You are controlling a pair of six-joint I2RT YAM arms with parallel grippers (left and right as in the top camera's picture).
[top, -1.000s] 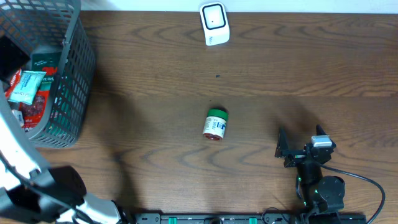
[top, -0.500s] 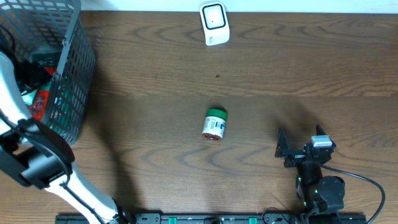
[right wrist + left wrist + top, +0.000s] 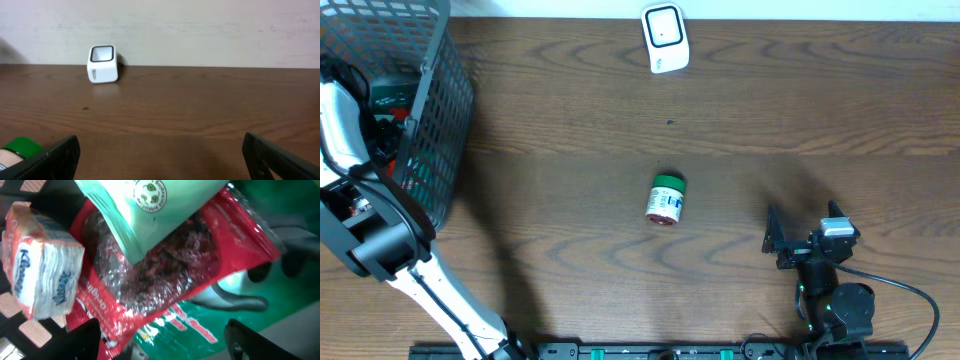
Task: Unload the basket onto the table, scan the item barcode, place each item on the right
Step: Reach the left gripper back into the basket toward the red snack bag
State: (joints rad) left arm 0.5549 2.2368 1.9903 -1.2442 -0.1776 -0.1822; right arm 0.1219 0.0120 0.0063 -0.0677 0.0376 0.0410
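Observation:
My left arm (image 3: 345,120) reaches down into the grey mesh basket (image 3: 445,110) at the far left. In the left wrist view my left gripper (image 3: 165,345) is open, its fingers (image 3: 85,340) spread over a red foil bag (image 3: 150,275) and a green bag (image 3: 210,330). A pale green pouch (image 3: 145,210) lies on top, and a tissue pack (image 3: 42,260) sits at the left. The white barcode scanner (image 3: 665,38) stands at the far edge. My right gripper (image 3: 803,225) rests open and empty at the front right.
A small green-lidded jar (image 3: 666,198) lies on its side mid-table, and the right wrist view shows it at the lower left (image 3: 17,150). In that view the scanner (image 3: 102,64) stands against the pale wall. The basket's walls close in around my left gripper.
My left arm has come down into the basket, onto the bags. The right arm and the jar have not moved.

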